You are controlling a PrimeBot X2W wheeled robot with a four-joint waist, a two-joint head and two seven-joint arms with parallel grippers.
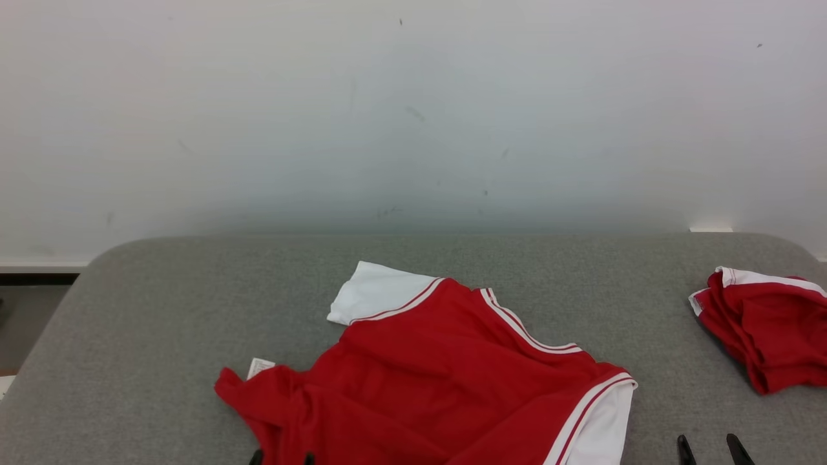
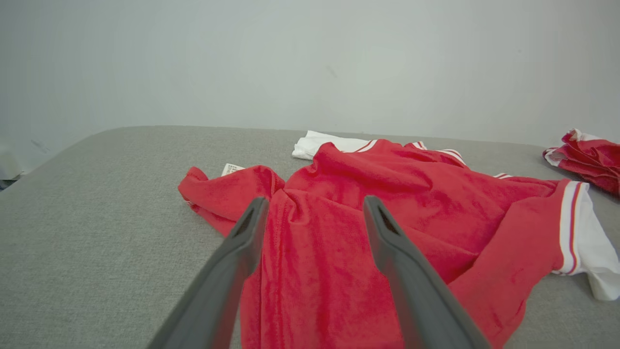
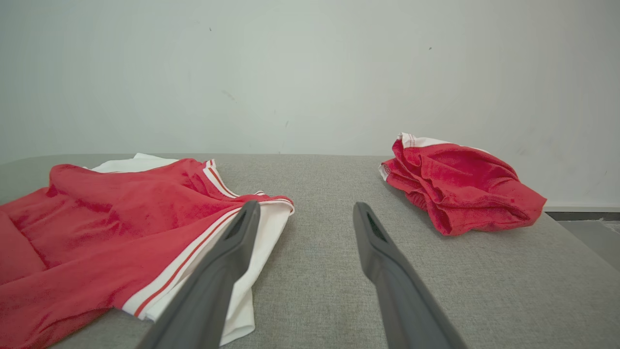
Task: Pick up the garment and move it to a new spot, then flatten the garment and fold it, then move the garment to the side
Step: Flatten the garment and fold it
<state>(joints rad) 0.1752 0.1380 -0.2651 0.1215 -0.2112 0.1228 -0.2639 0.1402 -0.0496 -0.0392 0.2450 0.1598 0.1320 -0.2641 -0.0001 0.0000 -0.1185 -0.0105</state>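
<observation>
Grey surface (image 1: 161, 336). Red garment (image 1: 439, 361) lay rumpled beneath and ahead of left hand (image 2: 315, 201). Right hand (image 3: 306, 206) sat just beside its white sleeve (image 3: 252, 271). Both hands gaped wide, empty. Pick-up pending, probably; next move calls for pinching cloth.

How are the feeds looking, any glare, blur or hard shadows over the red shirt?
Head view: soft even light, no glare; red shirt sharp, cropped at the bottom edge. Left wrist view: only mild shadows in its folds, beyond the open left gripper. Right wrist view: table weave crisp; bundled garment casts a faint shadow.
</observation>
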